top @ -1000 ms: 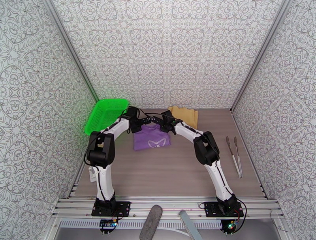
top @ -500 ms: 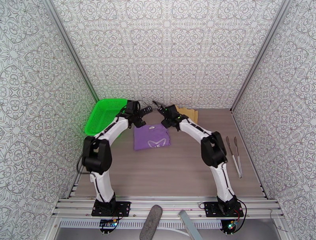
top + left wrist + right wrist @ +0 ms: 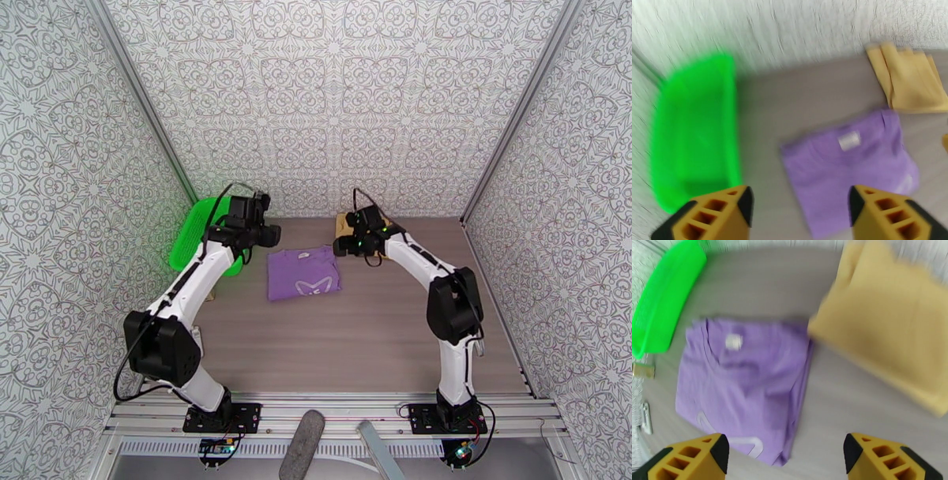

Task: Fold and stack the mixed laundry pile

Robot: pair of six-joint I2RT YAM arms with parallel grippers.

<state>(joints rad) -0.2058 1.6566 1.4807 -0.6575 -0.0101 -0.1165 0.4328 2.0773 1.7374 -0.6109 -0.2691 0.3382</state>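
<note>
At the near edge of the table, the two arms are rising from their bases and reaching toward the far side. The left one is bowing out to the left and the right one out to the right.

Between them, around the middle of the table, the purple T-shirt is lying folded into a flat rectangle. Its small white printed mark is facing up on the near half, and a white neck label is showing toward the far edge.

The left gripper is hanging above the table off the shirt's far left corner, its yellow fingers standing wide apart with nothing between them. The right gripper is hovering off the shirt's far right corner, its jaws likewise spread wide and gripping nothing.

Farther back, the mustard-tan garment is lying folded close to the far wall, just beside the shirt's far right corner. The wrist views are blurred, so the two cloths seem to be nearly meeting, but it is hard to tell whether they are touching. Seen from above, the right wrist is covering much of this garment.

At the far left, the green basket is sitting by the left wall, with bare table between it and the shirt.
</note>
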